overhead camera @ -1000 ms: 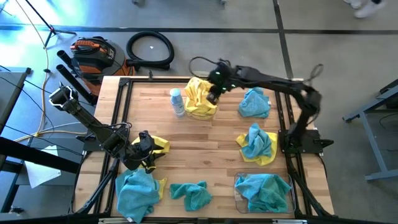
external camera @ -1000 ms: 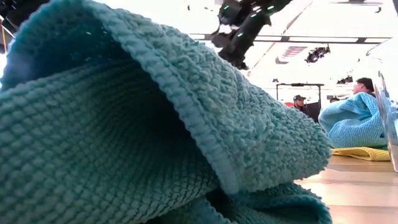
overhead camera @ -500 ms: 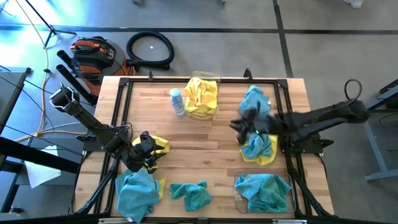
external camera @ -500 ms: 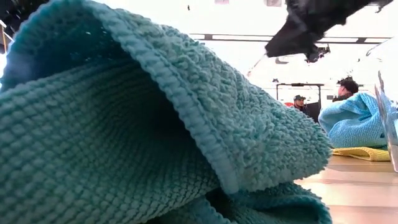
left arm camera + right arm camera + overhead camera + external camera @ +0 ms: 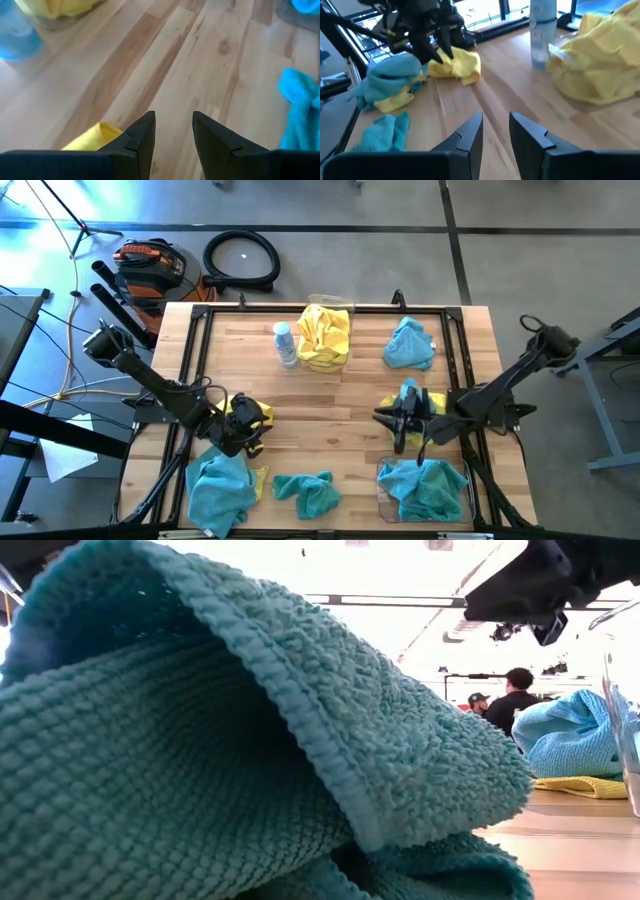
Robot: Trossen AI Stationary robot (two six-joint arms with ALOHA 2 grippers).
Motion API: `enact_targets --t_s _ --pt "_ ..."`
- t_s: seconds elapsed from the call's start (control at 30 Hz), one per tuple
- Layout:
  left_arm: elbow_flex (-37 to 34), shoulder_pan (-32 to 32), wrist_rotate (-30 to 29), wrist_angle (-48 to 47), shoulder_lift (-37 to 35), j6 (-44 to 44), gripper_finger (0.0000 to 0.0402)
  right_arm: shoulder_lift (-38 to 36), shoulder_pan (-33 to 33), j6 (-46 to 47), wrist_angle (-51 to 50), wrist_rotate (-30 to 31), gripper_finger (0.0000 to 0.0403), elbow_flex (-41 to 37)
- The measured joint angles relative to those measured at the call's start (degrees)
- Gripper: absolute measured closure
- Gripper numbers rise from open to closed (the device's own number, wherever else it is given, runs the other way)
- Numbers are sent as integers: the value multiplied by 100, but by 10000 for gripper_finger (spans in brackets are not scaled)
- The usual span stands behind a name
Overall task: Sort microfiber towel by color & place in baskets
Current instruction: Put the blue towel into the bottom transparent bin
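Several towels are still loose on the worktop point(image 5: 340, 395): a teal one point(image 5: 408, 344) at the far right, a teal-over-yellow pair point(image 5: 412, 402) under the right end effector point(image 5: 402, 426), a teal one point(image 5: 305, 491) at the near edge, a teal-and-yellow heap point(image 5: 222, 488) at the near left corner, and a yellow one point(image 5: 248, 413) by the left end effector point(image 5: 238, 432). One basket point(image 5: 330, 330) at the far middle holds yellow; the other point(image 5: 425, 492) at the near right holds teal. A small bottle point(image 5: 285, 344) stands just beside the yellow basket.

The right end effector hangs above the mixed pair, fingers point(image 5: 467, 137) a little apart and holding nothing. The left end effector hovers above the yellow towel, fingers point(image 5: 142, 140) slightly parted with bare wood between them; I'd say it has no hold yet.

My worry is the mixed pair: a pinch there could lift both colours together and drop yellow into the teal basket. On the left, carrying yellow across could clip the bottle and tip it.
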Motion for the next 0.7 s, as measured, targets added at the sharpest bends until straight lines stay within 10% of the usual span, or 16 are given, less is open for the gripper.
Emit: enact_targets --t_s 0.7 --pt "512 223 383 -557 -2 -463 284 1390 366 615 514 -90 313 2"
